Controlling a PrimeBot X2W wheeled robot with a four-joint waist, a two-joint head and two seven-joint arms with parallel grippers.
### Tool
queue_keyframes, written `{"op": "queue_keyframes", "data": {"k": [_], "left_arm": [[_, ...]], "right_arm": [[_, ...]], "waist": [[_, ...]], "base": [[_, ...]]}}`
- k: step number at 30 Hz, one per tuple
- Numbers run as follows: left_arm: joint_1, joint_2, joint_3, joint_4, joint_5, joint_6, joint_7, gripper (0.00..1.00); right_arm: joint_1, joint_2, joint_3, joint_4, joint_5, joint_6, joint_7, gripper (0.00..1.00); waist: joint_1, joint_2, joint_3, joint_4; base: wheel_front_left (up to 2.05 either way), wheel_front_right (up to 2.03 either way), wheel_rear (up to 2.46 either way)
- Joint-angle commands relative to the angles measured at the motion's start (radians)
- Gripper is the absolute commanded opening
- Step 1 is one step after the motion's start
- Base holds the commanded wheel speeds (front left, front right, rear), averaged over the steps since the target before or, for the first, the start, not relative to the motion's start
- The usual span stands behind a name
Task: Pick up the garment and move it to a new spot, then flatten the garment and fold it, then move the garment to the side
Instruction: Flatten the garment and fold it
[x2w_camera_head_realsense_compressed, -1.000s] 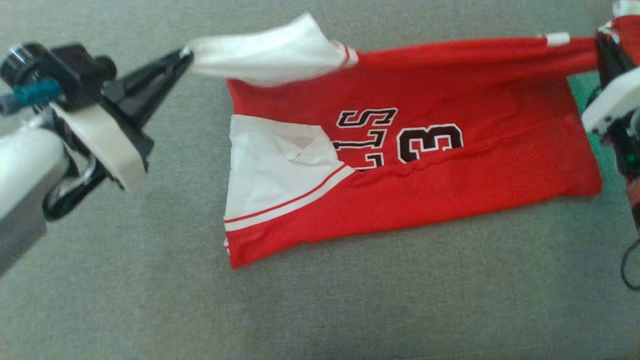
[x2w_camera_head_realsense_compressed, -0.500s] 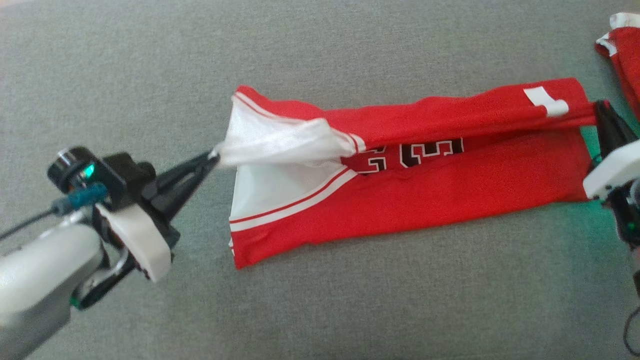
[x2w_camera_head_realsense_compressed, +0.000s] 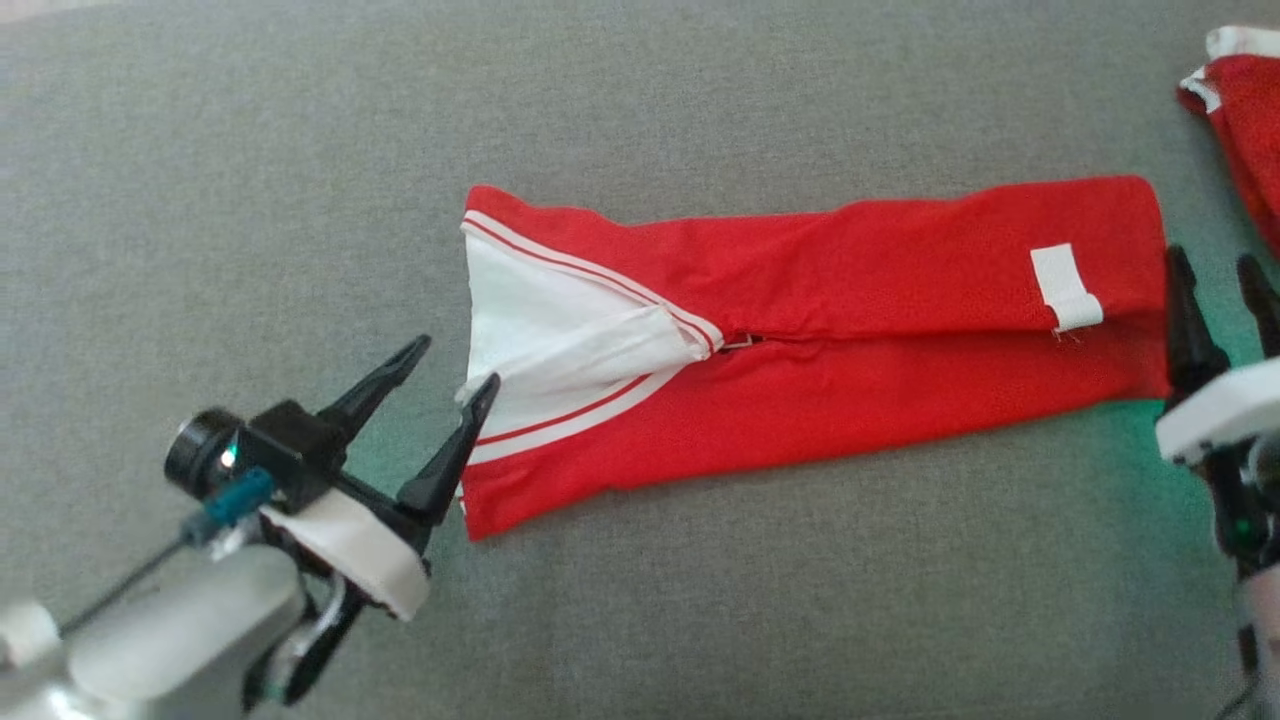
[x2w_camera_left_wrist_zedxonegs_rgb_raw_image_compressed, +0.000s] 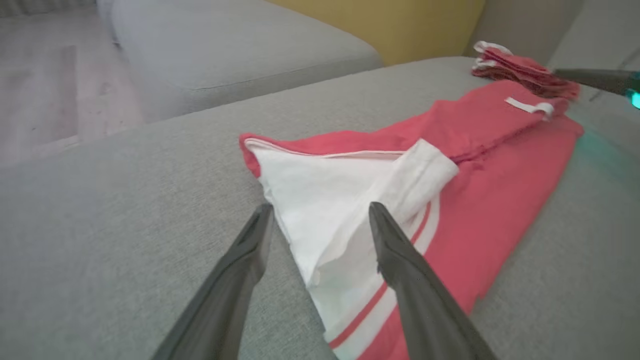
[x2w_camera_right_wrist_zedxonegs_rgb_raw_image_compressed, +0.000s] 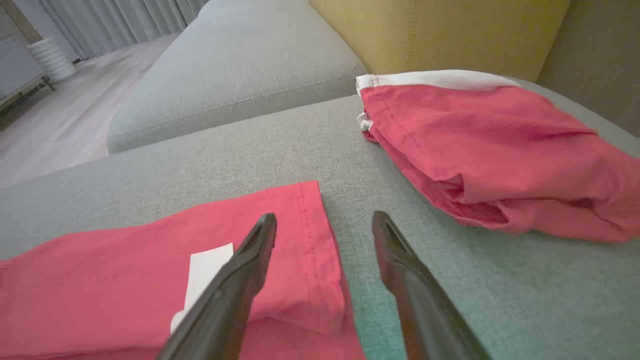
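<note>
Home living room: grey sofa (x2w_camera_right_wrist_zedxonegs_rgb_raw_image_compressed: 235, 55), curtains (x2w_camera_right_wrist_zedxonegs_rgb_raw_image_compressed: 100, 25)

Matt cloth on coarse-woven upholstery.
Red garment (x2w_camera_head_realsense_compressed: 850, 300) of thin, smooth cloth with white panels; grey sofa (x2w_camera_head_realsense_compressed: 700, 620) of rough, matt weave; left gripper (x2w_camera_left_wrist_zedxonegs_rgb_raw_image_compressed: 320, 207) dark, dull, plastic-looking; pale wood floor (x2w_camera_left_wrist_zedxonegs_rgb_raw_image_compressed: 50, 100) beyond.

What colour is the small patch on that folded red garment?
White patch; head view shows it best.

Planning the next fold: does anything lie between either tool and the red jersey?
Nothing visible does. The left tool stands open at the jersey's white end, the right tool open beside its red hem, with bare grey cushion between. A second folded red garment lies apart, beyond the right tool.
</note>
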Motion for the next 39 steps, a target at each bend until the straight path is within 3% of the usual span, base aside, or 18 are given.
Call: {"op": "queue_keyframes", "data": {"k": [1, 3, 5, 9, 14, 15, 20, 25, 26, 27, 29, 34, 39], "left_arm": [[0.007, 0.018, 0.07, -0.01, -0.006, 0.033, -0.02, 1.0], [0.065, -0.035, 0.157, -0.002, -0.012, 0.126, -0.034, 1.0], [0.133, -0.098, 0.29, -0.028, 0.051, 0.201, -0.035, 1.0], [0.312, -0.232, 0.524, -0.084, 0.232, 0.286, -0.036, 1.0], [0.452, -0.355, 0.651, -0.149, 0.533, 0.291, -0.036, 1.0], [0.49, -0.408, 0.672, -0.177, 0.606, 0.281, -0.036, 1.0], [0.553, -0.494, 0.707, -0.176, 0.682, 0.208, -0.036, 1.0], [0.575, -0.53, 0.751, -0.156, 0.714, 0.157, -0.036, 1.0], [0.578, -0.537, 0.762, -0.151, 0.721, 0.145, -0.036, 1.0], [0.58, -0.544, 0.774, -0.147, 0.729, 0.135, -0.036, 1.0], [0.582, -0.556, 0.8, -0.141, 0.741, 0.116, -0.036, 1.0], [0.595, -0.58, 0.861, -0.131, 0.769, 0.079, -0.036, 1.0], [0.616, -0.597, 0.916, -0.118, 0.799, 0.042, -0.036, 1.0]], "right_arm": [[0.034, -0.004, -0.002, -0.045, -0.005, 0.007, -0.02, 1.0], [0.079, 0.021, -0.026, -0.086, -0.006, 0.007, -0.05, 1.0], [0.116, 0.046, -0.048, -0.122, -0.005, 0.007, -0.075, 1.0], [0.162, 0.083, -0.098, -0.147, 0.003, 0.007, -0.099, 1.0], [0.151, 0.1, -0.178, -0.115, 0.004, 0.007, -0.069, 1.0], [0.135, 0.097, -0.212, -0.086, -0.013, 0.007, -0.044, 1.0], [0.094, 0.094, -0.31, 0.003, -0.058, 0.007, 0.032, 1.0], [0.066, 0.103, -0.332, 0.053, -0.075, 0.007, 0.128, 1.0], [0.063, 0.104, -0.331, 0.061, -0.075, 0.007, 0.153, 0.87], [0.061, 0.104, -0.33, 0.067, -0.075, 0.007, 0.174, 0.5], [0.061, 0.104, -0.315, 0.069, -0.072, 0.007, 0.217, 0.0], [0.071, 0.088, -0.297, 0.016, -0.045, 0.007, 0.237, 0.0], [0.086, 0.007, -0.357, -0.08, -0.045, 0.007, 0.238, 0.0]], "waist": [[0.0, 0.0, -0.008, 0.005], [0.0, 0.0, -0.019, 0.01], [0.0, 0.0, -0.026, 0.016], [0.0, 0.0, -0.043, 0.04], [0.0, 0.0, -0.06, 0.082], [0.0, 0.0, -0.063, 0.1], [0.0, 0.0, -0.064, 0.141], [0.0, 0.0, -0.058, 0.153], [0.0, 0.0, -0.057, 0.156], [0.0, 0.0, -0.056, 0.158], [0.0, 0.0, -0.056, 0.16], [0.0, 0.0, -0.068, 0.147], [0.0, 0.0, -0.099, 0.123]], "base": [[0.0, 0.0, 0.0], [0.0, 0.0, 0.0], [0.0, 0.0, 0.0], [0.0, 0.0, 0.0], [0.0, 0.0, 0.0], [0.0, 0.0, 0.0], [0.0, 0.0, 0.0], [0.0, 0.0, 0.0], [0.0, 0.0, 0.0], [0.0, 0.0, 0.0], [0.0, 0.0, 0.0], [0.0, 0.0, 0.0], [0.0, 0.0, 0.0]]}}
